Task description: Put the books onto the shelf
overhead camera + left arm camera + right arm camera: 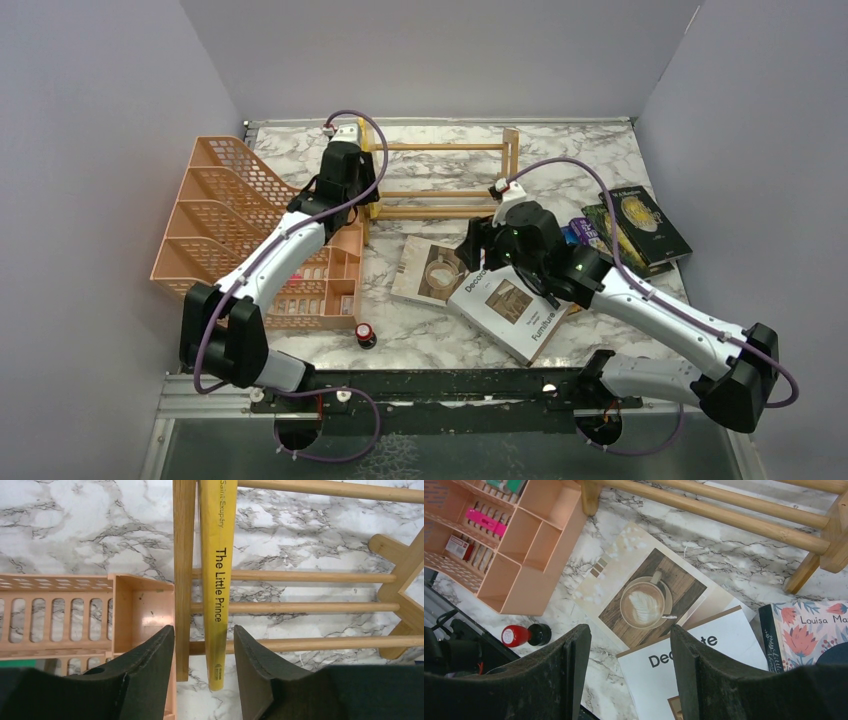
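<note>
Books sit in two places. One thin yellow paperback [217, 580], its glossy spine lettered "The Little Prince", stands spine-up in the light-wood slatted shelf [300, 575], close against the flat upright of the rack's end frame. Book and upright both run between the matte black fingers [150, 665] of the left pincer [202, 630]. Its jaws stand partly apart, one tip at the wooden upright, the other at the book's far face; whether they squeeze either, I cannot tell. Round dowel rails stretch away past one finger, and a smooth corner of the peach plastic mesh file tray [142, 610] lies beside the other. The right pincer [630, 630] hangs open with nothing in it above the loose books lying flat. Beneath its gap is a beige book with a latte-cup photograph [644, 597], overlapped at one corner by the white "Decorate" book [689, 665] under one finger. A pale floral-covered book [809, 630] lies just beyond that. A dark green book with a gold disc [640, 225] lies farther out, behind the pincer's wrist. Near the other finger, a small black object with a red cap [516, 636] rests on the veined white marble tabletop [420, 340].
</note>
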